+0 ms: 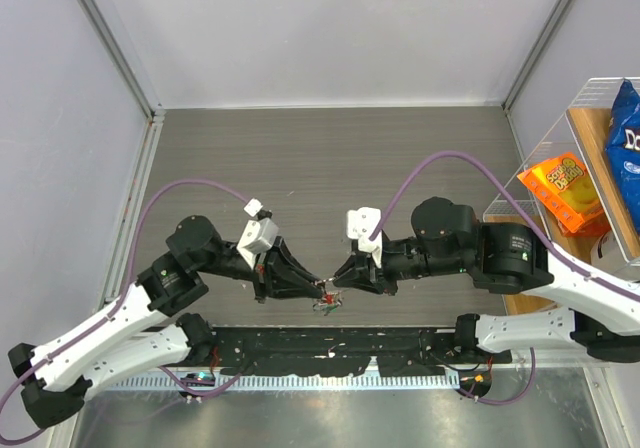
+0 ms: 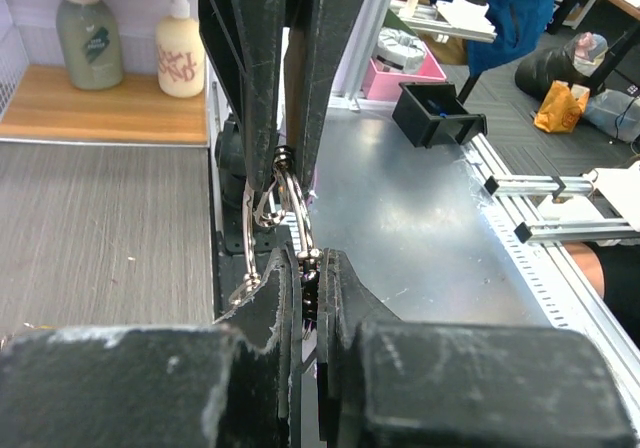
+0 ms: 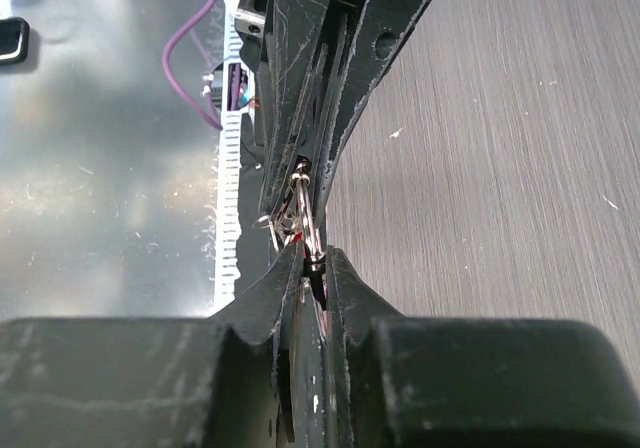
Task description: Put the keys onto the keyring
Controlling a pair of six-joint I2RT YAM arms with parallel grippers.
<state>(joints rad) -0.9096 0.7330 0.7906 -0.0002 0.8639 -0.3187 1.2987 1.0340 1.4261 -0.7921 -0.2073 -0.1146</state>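
Nearest lens: left gripper (image 2: pixel 308 268), filling the bottom of its wrist view, jaws pinched tight on the lower arc of the keyring (image 2: pixel 288 200) (barely a sliver of light between them).
Opposite side: right gripper (image 3: pixel 312 264) comes in from the top of that frame, clamped on the keyring's far arc, so both tools grasp the one loop.
Between the tips: keyring sits low centre in the overhead view and appears lifted off the table (image 1: pixel 300 168). It shows edge-on, with its coils running up and down the wrist frames, along the line from tip to tip.
Dangling below: keys (image 1: pixel 326 307), a small cluster with red and green heads showing (blades too small to read their direction).
Step in hand: looks like working a key round the coil.
Doing it well: hold one side firm, turn the other gently within the keyring's plane, and don't tug apart, or the wire may spring free.
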